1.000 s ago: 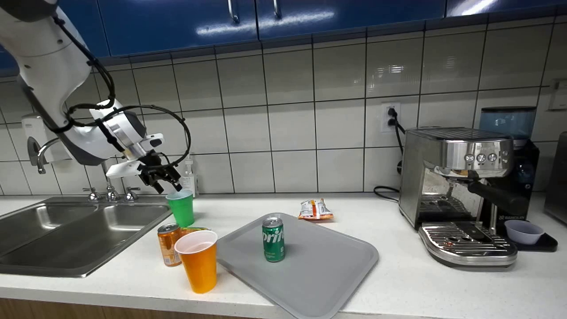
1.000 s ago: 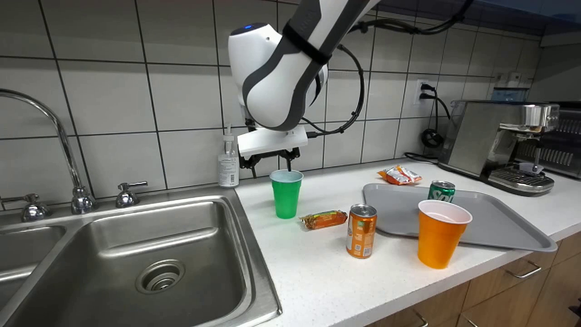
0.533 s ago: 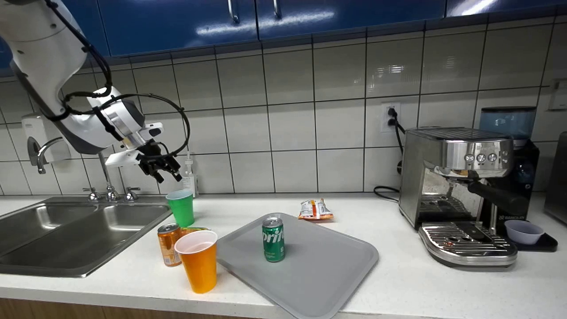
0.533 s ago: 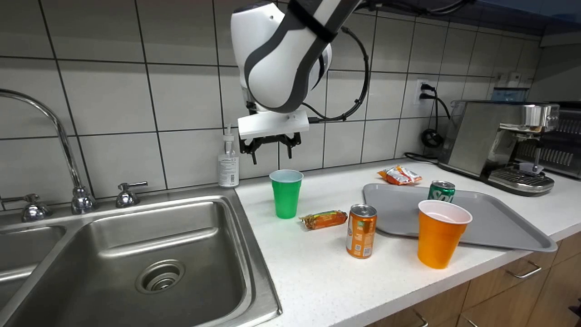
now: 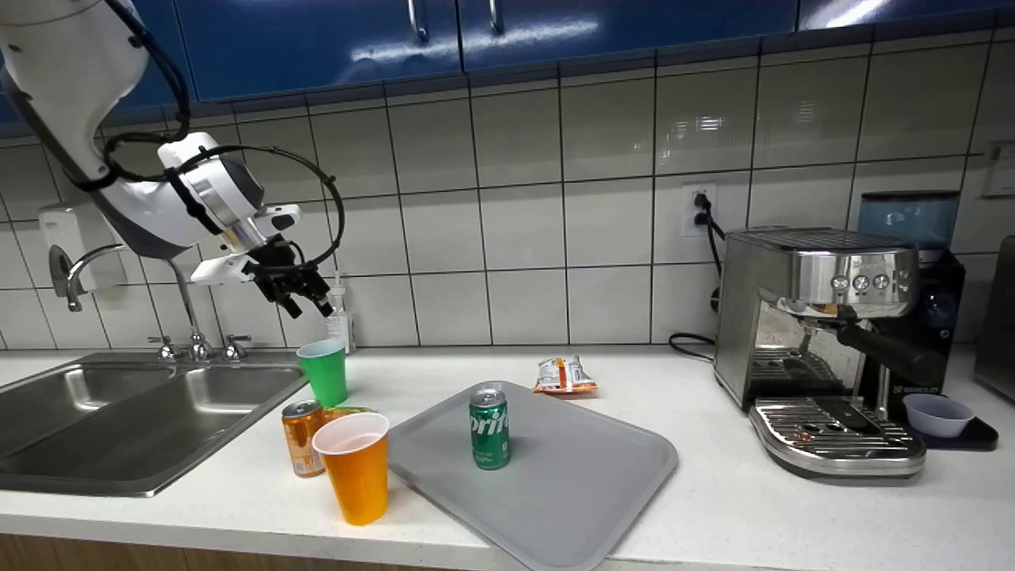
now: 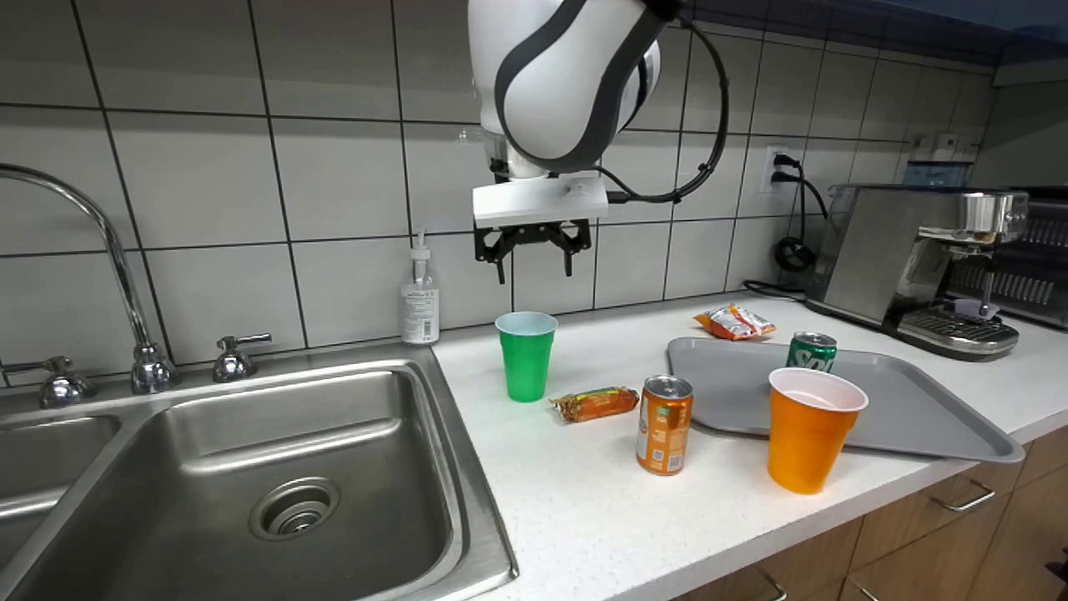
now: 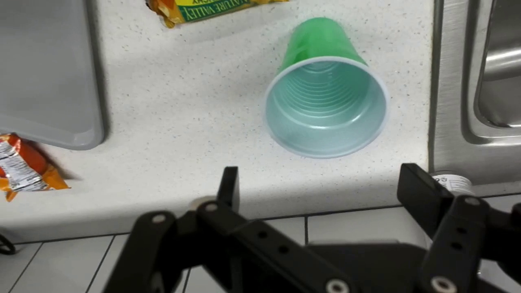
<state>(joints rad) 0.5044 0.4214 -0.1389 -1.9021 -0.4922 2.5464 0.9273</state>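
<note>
- The jaws are spread wide and released; the gripper (image 6: 535, 272) hangs in the air, apart from everything on the counter (image 6: 576, 509).
- The green cup (image 6: 526, 359) stands on that counter, lower than the gripper, between the sink (image 6: 467, 476) and the gray tray (image 7: 44, 73); in the wrist view the sink's edge is the nearer of the two.
- The tiled wall (image 6: 334, 184) rises behind, with the soap bottle (image 6: 420, 305) near it at the sink's corner.
- A stretch of white counter separates cup and tray; the granola bar (image 6: 595, 404) lies near the cup, the orange can (image 6: 665, 426) and orange cup (image 6: 809, 438) closer to the front edge.
- One corner of the tray reaches that front edge; the Sprite can (image 5: 489, 430) stands on the tray, the snack bag (image 5: 564, 376) just behind it.
- The green cup is upright, tapering to its base, pale inside, with fine ridges ringing the inner wall.
- The robot arm (image 5: 71, 95) enters from the upper left in an exterior view, its wrist slanting downward; a black cable (image 6: 724, 100) loops out beside it.
</note>
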